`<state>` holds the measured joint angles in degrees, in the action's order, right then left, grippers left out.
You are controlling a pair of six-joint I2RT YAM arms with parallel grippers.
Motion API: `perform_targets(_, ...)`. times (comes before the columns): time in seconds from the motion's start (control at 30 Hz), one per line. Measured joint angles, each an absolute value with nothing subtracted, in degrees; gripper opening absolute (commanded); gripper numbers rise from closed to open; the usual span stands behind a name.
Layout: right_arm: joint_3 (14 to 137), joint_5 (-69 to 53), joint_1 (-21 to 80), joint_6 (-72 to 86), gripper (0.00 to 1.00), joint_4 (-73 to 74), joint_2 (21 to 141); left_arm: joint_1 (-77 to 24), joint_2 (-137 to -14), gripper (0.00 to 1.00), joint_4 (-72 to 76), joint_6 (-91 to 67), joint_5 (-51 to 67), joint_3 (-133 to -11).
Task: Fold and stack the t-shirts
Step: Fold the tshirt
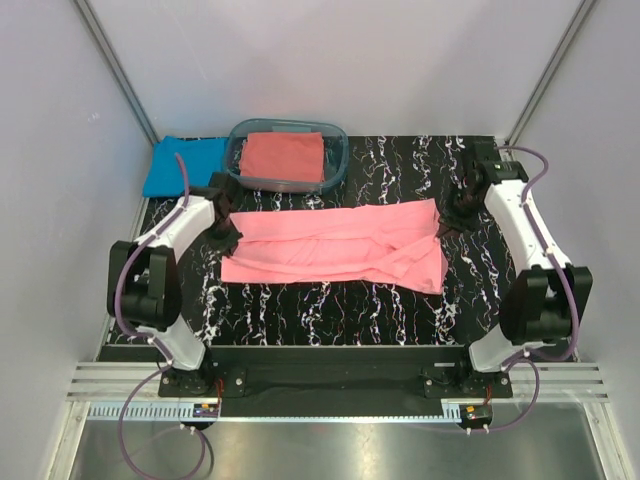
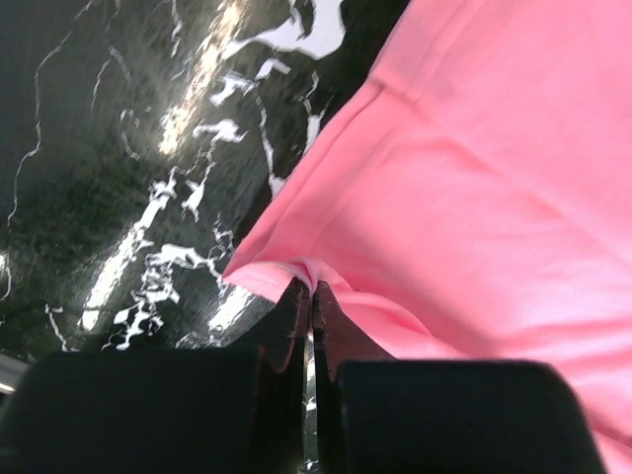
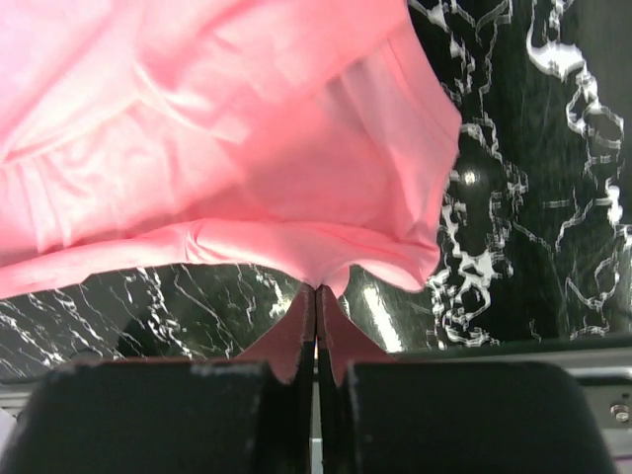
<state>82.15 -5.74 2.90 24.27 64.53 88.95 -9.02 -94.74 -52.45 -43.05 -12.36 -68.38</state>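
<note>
Your top view is evenly, brightly lit, with only soft shadows. In the wrist views the glossy bench throws white glare streaks, the left end effector and right end effector sit dark and blurred, and the pink t-shirt looks perhaps overexposed.

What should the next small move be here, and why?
Probably raise both ends slightly and carry the near edge toward the far one. The left end effector and right end effector are each shut on an end of the pink t-shirt, which lies in a wide band across the table.
</note>
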Motion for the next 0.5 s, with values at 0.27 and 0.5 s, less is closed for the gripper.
perform_targets(0.27,89.8,-7.3,0.7,22.1,0.00,63.9,97.7,-7.7,-100.9,0.00,-53.0,-42.2,-12.8,-73.8)
perform_targets(0.5,94.7,-10.0,0.4,21.0,0.00,63.7,103.7,-5.6,-103.8,0.00,-53.6,-41.8,-13.1,-77.3)
